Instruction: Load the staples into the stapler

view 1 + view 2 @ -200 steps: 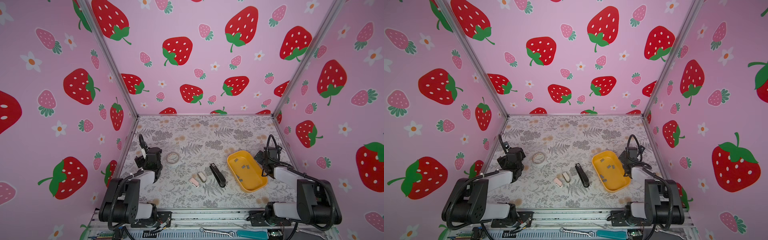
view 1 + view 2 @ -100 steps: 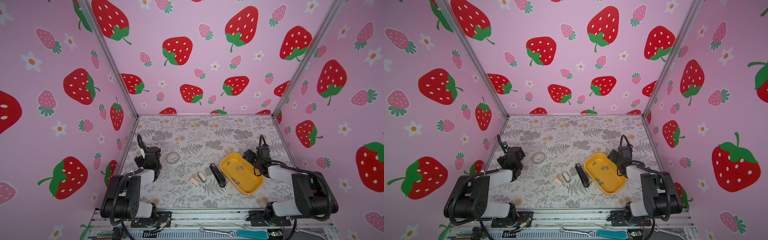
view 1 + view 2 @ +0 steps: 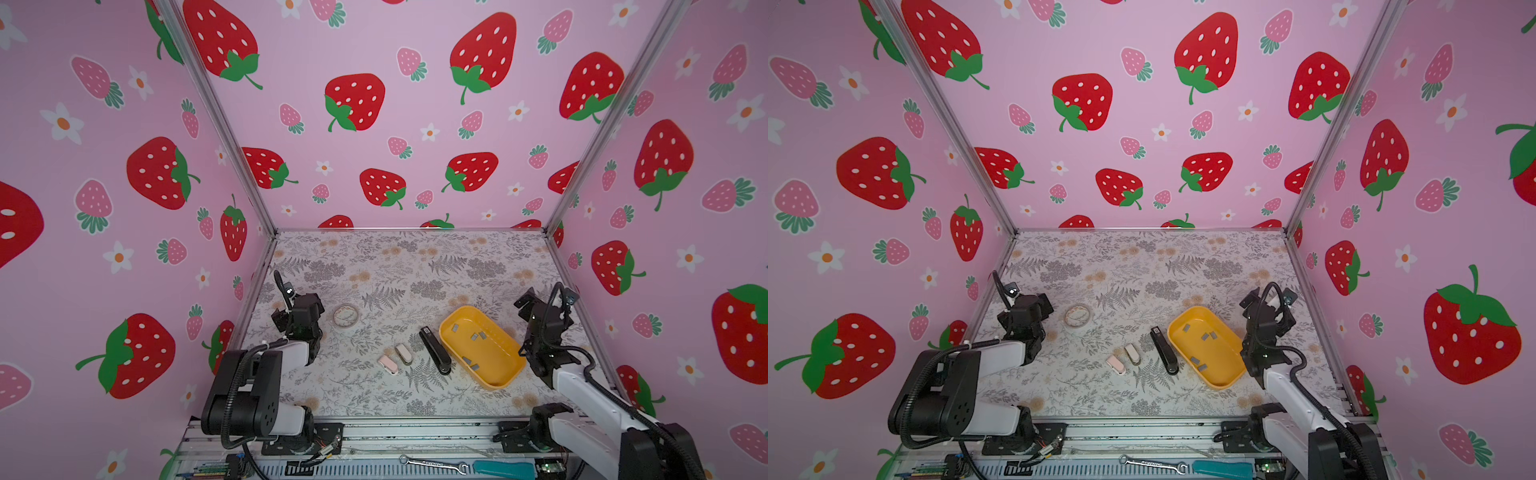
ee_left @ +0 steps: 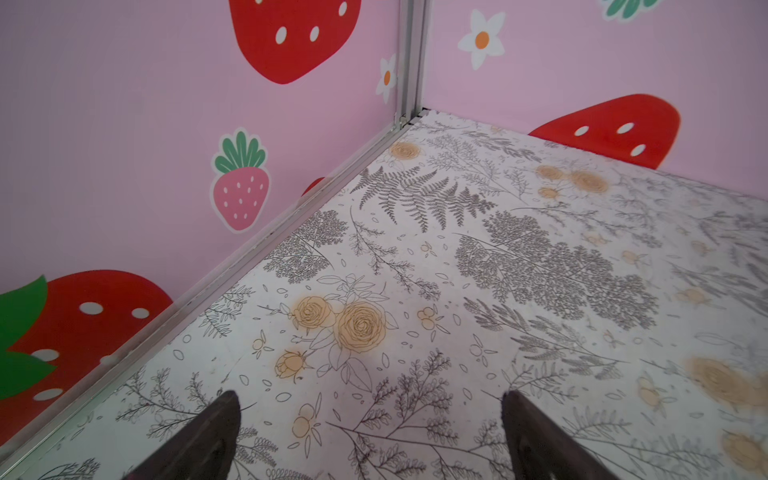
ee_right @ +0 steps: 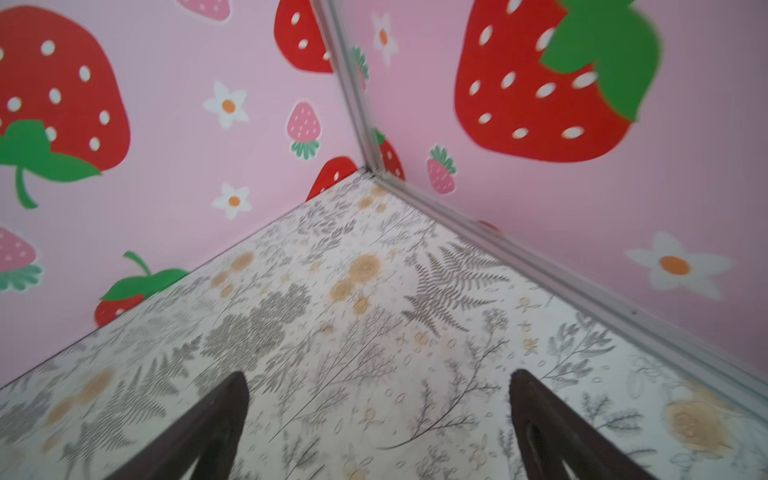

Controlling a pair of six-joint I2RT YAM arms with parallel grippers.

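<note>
A black stapler lies shut on the floral table, right beside the left rim of a yellow tray. Several small grey staples lie loose inside the tray; both top views show them. My left gripper rests low by the left wall, far from the stapler. In the left wrist view the left gripper is open over bare table. My right gripper hovers to the right of the tray, behind its far right corner. In the right wrist view the right gripper is open, empty and faces the far right corner.
A small pink stapler and a beige one lie left of the black stapler. A roll of clear tape sits near my left gripper. Pink strawberry walls enclose the table on three sides. A wrench lies on the front rail.
My right gripper reached in to the tray's far right edge, then drew back to the right. The tray has slid a little left, toward the black stapler. The left arm stayed put.
</note>
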